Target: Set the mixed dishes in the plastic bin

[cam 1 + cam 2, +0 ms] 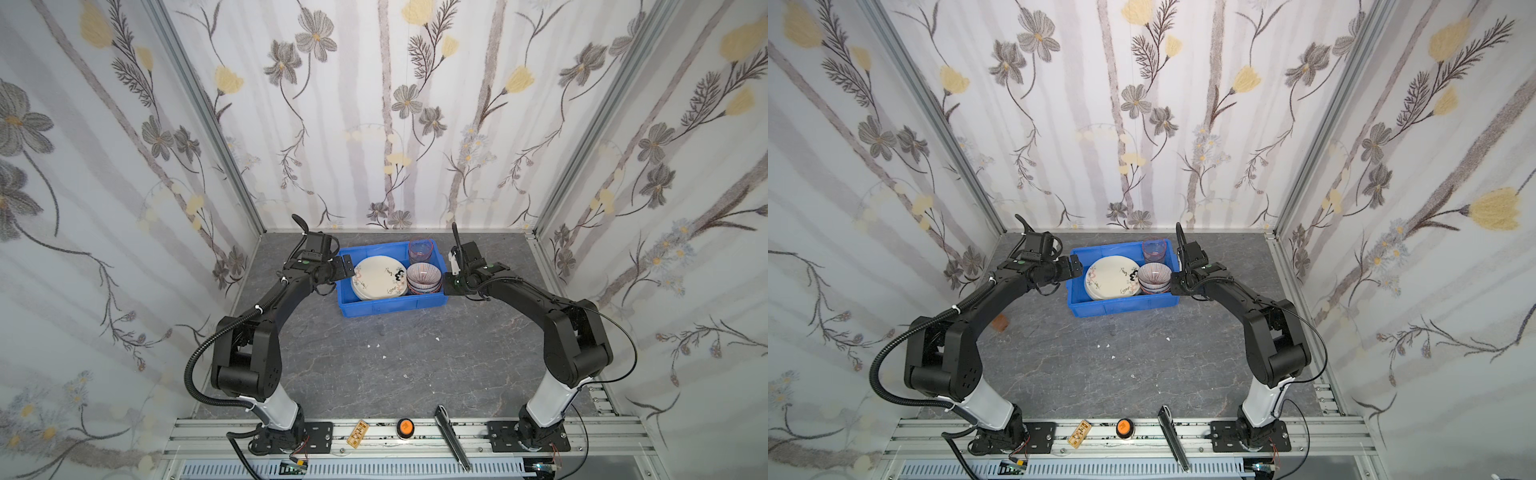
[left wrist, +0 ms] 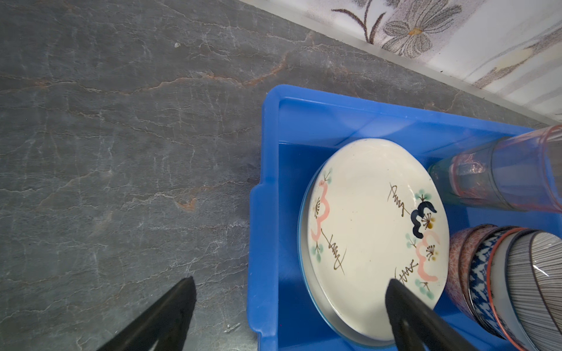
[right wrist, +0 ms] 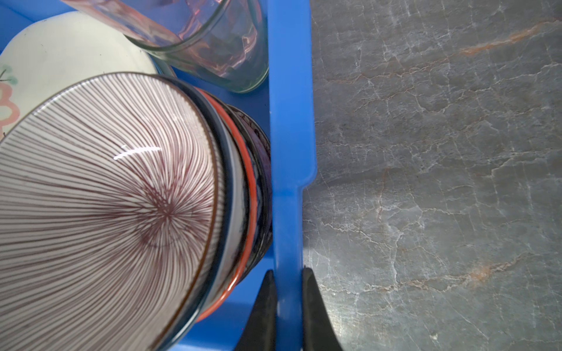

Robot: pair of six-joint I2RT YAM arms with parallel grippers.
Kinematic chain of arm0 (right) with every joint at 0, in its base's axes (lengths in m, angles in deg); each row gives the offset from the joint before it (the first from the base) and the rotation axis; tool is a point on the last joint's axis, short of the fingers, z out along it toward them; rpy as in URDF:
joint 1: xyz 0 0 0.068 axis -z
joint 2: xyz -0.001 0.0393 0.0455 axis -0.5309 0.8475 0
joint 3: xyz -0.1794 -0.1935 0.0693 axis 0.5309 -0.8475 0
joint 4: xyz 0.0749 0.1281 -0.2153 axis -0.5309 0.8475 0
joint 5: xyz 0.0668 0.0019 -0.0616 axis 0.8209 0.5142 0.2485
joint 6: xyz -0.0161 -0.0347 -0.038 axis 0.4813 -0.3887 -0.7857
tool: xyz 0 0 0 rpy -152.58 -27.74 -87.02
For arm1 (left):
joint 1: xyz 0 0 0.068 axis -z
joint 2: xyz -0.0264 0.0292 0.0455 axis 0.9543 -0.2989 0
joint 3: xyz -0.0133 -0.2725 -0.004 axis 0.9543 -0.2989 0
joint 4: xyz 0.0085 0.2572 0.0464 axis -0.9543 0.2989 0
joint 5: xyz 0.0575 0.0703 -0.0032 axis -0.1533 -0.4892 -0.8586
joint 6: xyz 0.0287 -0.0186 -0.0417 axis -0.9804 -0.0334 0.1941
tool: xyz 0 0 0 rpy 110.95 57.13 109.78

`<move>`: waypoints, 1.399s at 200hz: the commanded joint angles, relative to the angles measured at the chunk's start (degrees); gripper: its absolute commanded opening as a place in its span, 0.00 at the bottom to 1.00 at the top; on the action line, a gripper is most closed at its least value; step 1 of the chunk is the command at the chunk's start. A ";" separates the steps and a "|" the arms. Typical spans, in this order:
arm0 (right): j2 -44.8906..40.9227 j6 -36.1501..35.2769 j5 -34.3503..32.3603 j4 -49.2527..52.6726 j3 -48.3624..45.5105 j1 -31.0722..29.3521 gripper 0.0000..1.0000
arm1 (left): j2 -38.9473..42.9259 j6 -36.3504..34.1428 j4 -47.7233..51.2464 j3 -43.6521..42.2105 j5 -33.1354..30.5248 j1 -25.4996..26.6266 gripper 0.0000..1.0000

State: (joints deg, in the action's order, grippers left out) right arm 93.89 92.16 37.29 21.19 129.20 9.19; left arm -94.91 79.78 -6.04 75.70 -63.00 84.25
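The blue plastic bin (image 1: 386,308) (image 1: 1117,308) stands at the back of the grey table. In it lie stacked plates, a cream one with drawings on top (image 1: 376,276) (image 1: 1111,277) (image 2: 371,231), nested patterned bowls with a striped one uppermost (image 1: 423,277) (image 1: 1154,276) (image 3: 106,197) (image 2: 517,273), and a pink glass tumbler (image 1: 421,250) (image 1: 1155,248) (image 3: 213,39) (image 2: 501,179). My right gripper (image 3: 288,272) (image 1: 445,282) (image 1: 1174,284) is shut on the bin's right rim (image 3: 290,121). My left gripper (image 2: 291,281) (image 1: 348,268) (image 1: 1074,268) is open, straddling the bin's left wall (image 2: 267,212).
On the front rail lie a small wooden tag (image 1: 359,430), an orange-topped round thing (image 1: 405,427) and a long grey metal tool (image 1: 451,440). A small brown object (image 1: 1002,323) shows beside the left arm. Flowered walls close in the table on three sides.
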 commanded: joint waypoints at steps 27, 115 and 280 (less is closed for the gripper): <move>-2.61 2.17 -2.64 0.95 -2.58 0.20 0.00 | -0.27 0.73 -0.73 0.38 0.54 -0.04 1.00; -8.12 5.19 -1.77 0.26 -8.54 -0.15 0.00 | -0.28 0.91 -0.75 0.37 0.98 -0.04 1.00; -14.83 4.32 -6.96 3.66 -6.70 -0.35 0.36 | 1.51 0.82 -0.82 0.87 -0.57 0.04 1.00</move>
State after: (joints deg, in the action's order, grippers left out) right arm 80.58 97.36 32.92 23.46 121.33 8.88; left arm -94.23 80.20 -6.06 75.83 -62.24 84.29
